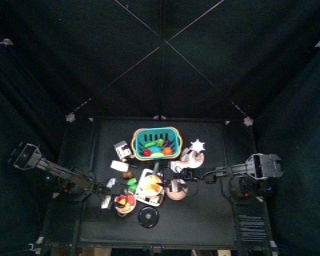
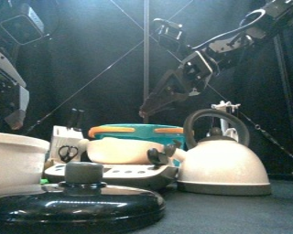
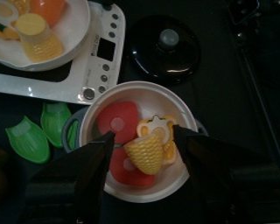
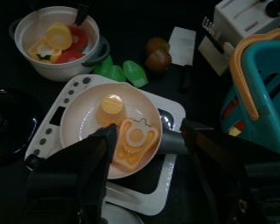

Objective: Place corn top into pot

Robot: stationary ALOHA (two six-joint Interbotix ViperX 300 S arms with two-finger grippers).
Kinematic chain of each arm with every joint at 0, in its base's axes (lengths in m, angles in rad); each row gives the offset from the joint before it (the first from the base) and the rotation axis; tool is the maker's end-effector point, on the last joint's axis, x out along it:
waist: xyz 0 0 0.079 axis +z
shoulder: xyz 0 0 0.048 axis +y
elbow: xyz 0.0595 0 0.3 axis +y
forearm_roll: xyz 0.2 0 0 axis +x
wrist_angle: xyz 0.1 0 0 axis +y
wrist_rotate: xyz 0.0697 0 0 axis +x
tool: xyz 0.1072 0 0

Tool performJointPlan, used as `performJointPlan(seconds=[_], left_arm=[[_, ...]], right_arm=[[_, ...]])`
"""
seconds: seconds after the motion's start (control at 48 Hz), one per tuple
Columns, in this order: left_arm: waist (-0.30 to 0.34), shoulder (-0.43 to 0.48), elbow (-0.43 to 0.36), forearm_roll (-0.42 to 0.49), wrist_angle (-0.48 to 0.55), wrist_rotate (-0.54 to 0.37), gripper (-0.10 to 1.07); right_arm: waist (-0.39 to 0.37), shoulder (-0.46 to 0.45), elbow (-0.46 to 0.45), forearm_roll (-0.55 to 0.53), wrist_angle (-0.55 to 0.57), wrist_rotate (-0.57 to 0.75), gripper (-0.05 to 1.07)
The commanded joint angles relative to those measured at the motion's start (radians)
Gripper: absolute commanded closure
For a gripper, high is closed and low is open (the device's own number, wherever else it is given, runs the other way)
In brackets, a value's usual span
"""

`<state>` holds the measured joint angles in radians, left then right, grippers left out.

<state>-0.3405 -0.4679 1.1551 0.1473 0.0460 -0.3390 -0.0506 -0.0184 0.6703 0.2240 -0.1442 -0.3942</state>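
Observation:
A white pot (image 3: 130, 101) holds red pieces and a yellow corn piece (image 3: 146, 153). My left gripper (image 3: 149, 140) hangs open and empty just above it. A second corn piece (image 4: 136, 142) lies on a white plate (image 4: 84, 131) next to a flat orange piece (image 4: 111, 106). My right gripper (image 4: 145, 133) is open and empty above that plate; in the front view it (image 2: 174, 89) hangs high over the table. The pot also shows in the right wrist view (image 4: 31, 26) and at the left in the front view (image 2: 15, 160).
The plate rests on a white stove-like base (image 3: 90, 74). A black lid (image 3: 166, 48) lies beside the pot, near the front edge (image 2: 76, 196). A white kettle (image 2: 222, 160) stands front right. A teal basket (image 1: 156, 143) is behind. Green leaves (image 4: 119, 70) lie between pot and plate.

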Motion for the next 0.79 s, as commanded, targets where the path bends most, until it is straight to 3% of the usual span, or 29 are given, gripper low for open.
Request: performJointPlan(seconds=[0.0, 0.146, 0.354, 0.5, 0.771], left_arm=[[0.005, -0.003, -0.020, 0.018, -0.018, 0.002, 0.08], [0.049, -0.021, -0.014, 0.084, -0.021, 0.002, 0.08], [0.207, -0.087, -0.006, 0.202, -0.086, -0.003, 0.08], [0.293, -0.132, 0.025, 0.199, -0.173, -0.003, 0.08], [0.325, -0.153, 0.077, 0.181, -0.307, 0.003, 0.08]], right_arm=[[-0.002, -0.015, -0.017, 0.000, -0.003, 0.003, 0.10], [0.006, -0.015, -0.017, 0.003, -0.003, 0.005, 0.10], [0.011, -0.015, -0.018, 0.008, -0.003, 0.005, 0.10], [0.012, -0.015, -0.014, 0.009, -0.003, 0.005, 0.10], [0.044, -0.015, -0.018, 0.038, -0.006, 0.006, 0.10]])
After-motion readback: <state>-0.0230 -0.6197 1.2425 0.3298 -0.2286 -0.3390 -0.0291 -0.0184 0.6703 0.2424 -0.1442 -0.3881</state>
